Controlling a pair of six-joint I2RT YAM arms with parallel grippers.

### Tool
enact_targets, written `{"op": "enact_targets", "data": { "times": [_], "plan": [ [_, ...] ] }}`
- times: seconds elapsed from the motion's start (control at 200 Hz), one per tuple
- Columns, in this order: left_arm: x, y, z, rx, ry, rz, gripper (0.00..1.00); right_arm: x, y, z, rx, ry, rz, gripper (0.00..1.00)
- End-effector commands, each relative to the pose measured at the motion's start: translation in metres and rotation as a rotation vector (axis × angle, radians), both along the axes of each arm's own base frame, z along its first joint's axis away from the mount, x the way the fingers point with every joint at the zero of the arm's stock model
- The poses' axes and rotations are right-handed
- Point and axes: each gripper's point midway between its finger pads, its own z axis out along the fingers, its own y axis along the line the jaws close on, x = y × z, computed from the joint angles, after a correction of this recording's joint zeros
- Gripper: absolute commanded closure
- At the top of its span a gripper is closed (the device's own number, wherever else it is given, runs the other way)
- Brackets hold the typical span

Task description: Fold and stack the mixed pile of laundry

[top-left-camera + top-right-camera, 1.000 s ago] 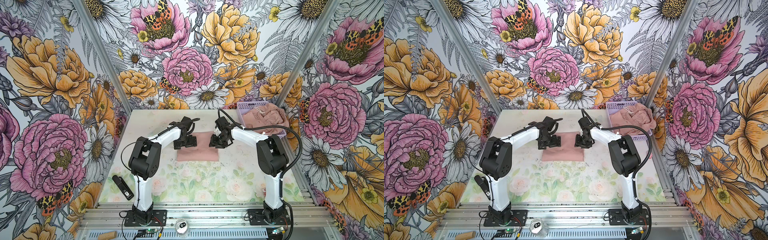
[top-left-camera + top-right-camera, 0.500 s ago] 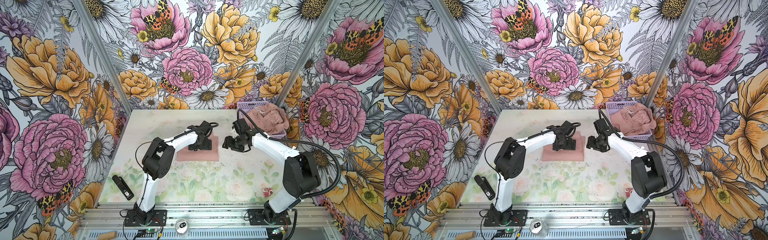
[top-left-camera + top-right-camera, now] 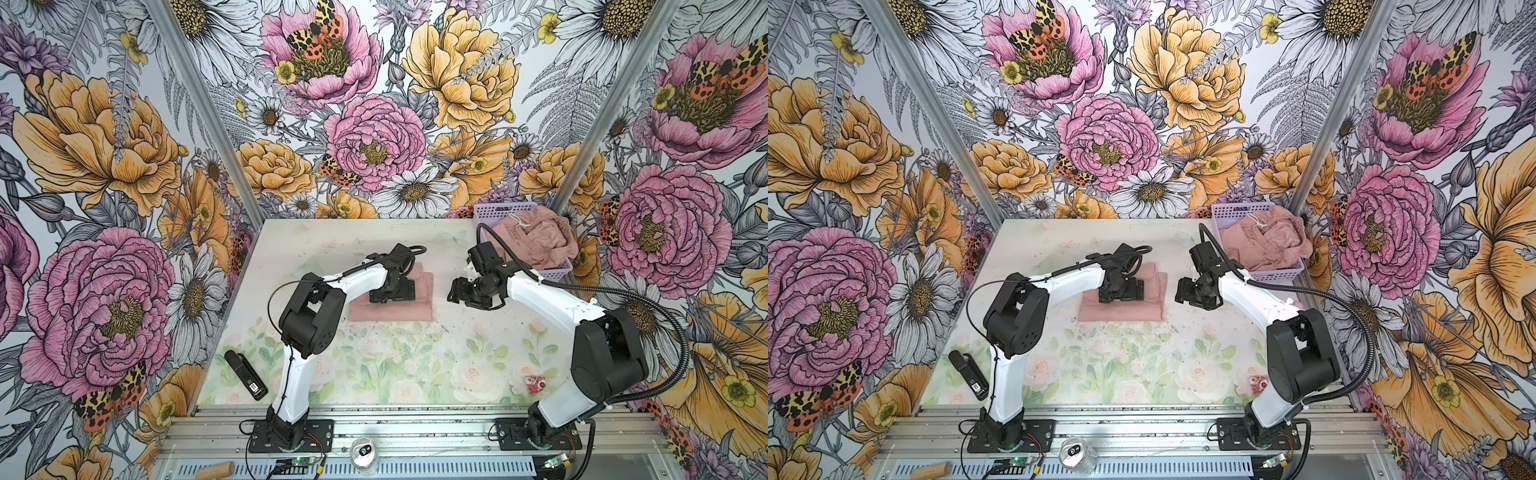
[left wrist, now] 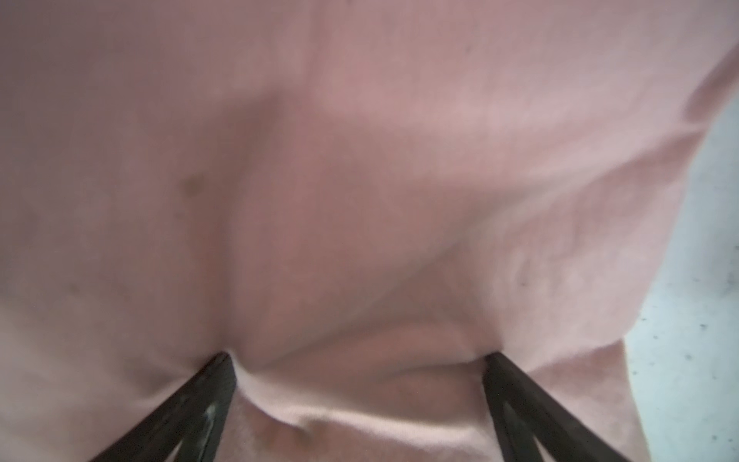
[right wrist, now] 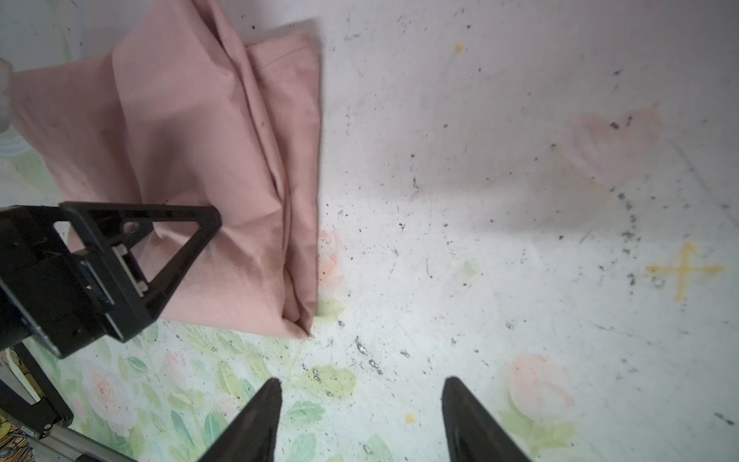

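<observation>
At mid-frame in both top views, on the floral table [image 3: 374, 241]: a folded dusty-pink garment [image 3: 390, 312], a flat rectangle with a narrower folded layer stepping out at its upper right. Planted on its upper half, the left gripper [image 3: 392, 291], pointing down. Seen from the left wrist: claw spread wide, both black fingertips [image 4: 200, 388] pushed into the pink cloth and denting it, a soft fold bulging between them, nothing pinched. Just right of the garment and clear of it, the right gripper [image 3: 461, 293], over bare tabletop. Seen from the right wrist: claw parted, fingertips [image 5: 264, 412] at the bottom edge with only speckled, flower-printed surface between them. At upper left of that frame, the garment's layered edge, and at left one triangular finger [image 5: 210, 219] of the left gripper resting on the cloth. At the upper right corner of the table, against the back wall, a lilac perforated basket [image 3: 498, 208] heaped with the rest of the laundry pile [image 3: 536, 245]: crumpled dusty-pink fabric, a white drawstring [image 3: 519, 220] on top, rising above the rim. Near the table's lower left, a black handheld device [image 3: 245, 374]; near its lower right, a small red-and-white object [image 3: 535, 384], beside the right arm's base.
</observation>
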Motion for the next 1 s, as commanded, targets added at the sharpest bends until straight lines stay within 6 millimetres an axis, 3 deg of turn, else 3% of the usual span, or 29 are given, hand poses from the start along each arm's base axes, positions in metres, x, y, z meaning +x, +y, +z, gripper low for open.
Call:
{"op": "enact_targets", "data": {
  "times": [0.0,0.185,0.305,0.485,0.655,0.766,0.861,0.996],
  "plan": [
    [-0.017,0.083,-0.033,0.127,0.147,0.059,0.01,0.009,0.003,0.03,0.025,-0.085,0.014,0.34],
    [-0.004,0.17,-0.022,0.17,0.166,0.11,0.01,0.008,0.007,0.033,0.036,-0.09,0.022,0.34],
    [0.002,0.214,-0.015,0.201,0.191,0.107,0.01,0.006,0.01,0.033,0.038,-0.089,0.028,0.34],
    [-0.021,0.277,-0.02,0.254,0.29,0.143,0.01,0.006,0.011,0.037,0.046,-0.095,0.029,0.33],
    [-0.059,0.324,-0.017,0.294,0.346,0.231,0.01,0.004,0.015,0.039,0.069,-0.087,0.037,0.33],
    [-0.073,0.355,-0.016,0.319,0.356,0.284,0.01,0.004,0.019,0.036,0.083,-0.069,0.052,0.33],
    [-0.072,0.371,-0.014,0.304,0.337,0.317,0.02,0.004,0.021,0.035,0.083,-0.06,0.068,0.33],
    [-0.061,0.378,-0.017,0.323,0.344,0.276,0.05,0.006,0.02,0.041,0.079,-0.068,0.072,0.33]
  ]
}}
